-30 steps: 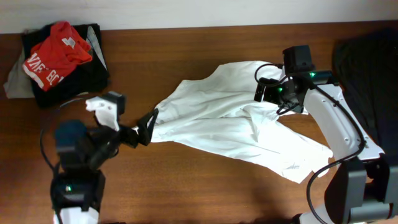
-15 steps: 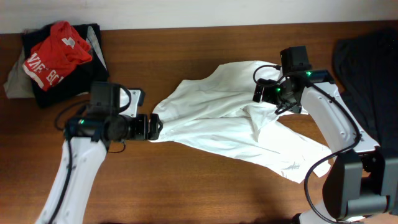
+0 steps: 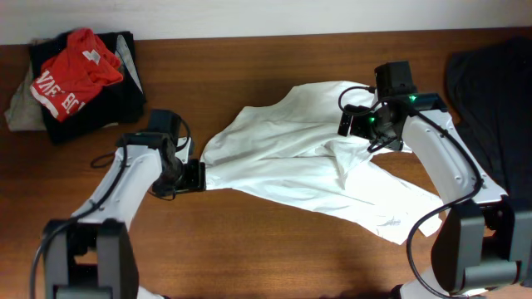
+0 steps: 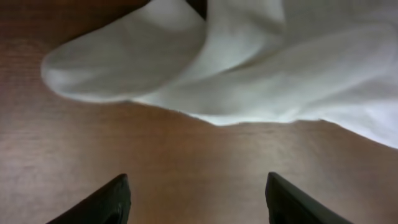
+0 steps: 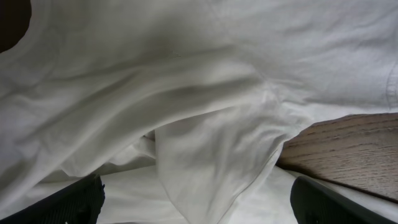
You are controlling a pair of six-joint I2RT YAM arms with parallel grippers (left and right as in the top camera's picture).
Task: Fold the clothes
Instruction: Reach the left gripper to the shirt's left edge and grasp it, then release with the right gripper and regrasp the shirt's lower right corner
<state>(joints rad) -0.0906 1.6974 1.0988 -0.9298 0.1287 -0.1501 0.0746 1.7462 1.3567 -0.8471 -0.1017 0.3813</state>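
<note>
A rumpled white shirt (image 3: 316,166) lay spread across the middle of the wooden tabletop (image 3: 274,249), reaching toward its right edge, its soft cloth creased and bunched into overlapping folds. The left fingers (image 4: 106,202) stood spread over bare wood just short of the shirt's left tip, holding nothing. The right fingers (image 5: 68,202) were spread wide above the wrinkled cloth near the far side. A red garment (image 3: 75,71) with white lettering sat atop a black garment (image 3: 96,108) in the far-left corner.

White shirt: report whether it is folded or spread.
Spread, not folded: the white shirt lies loose and rumpled across the table.
</note>
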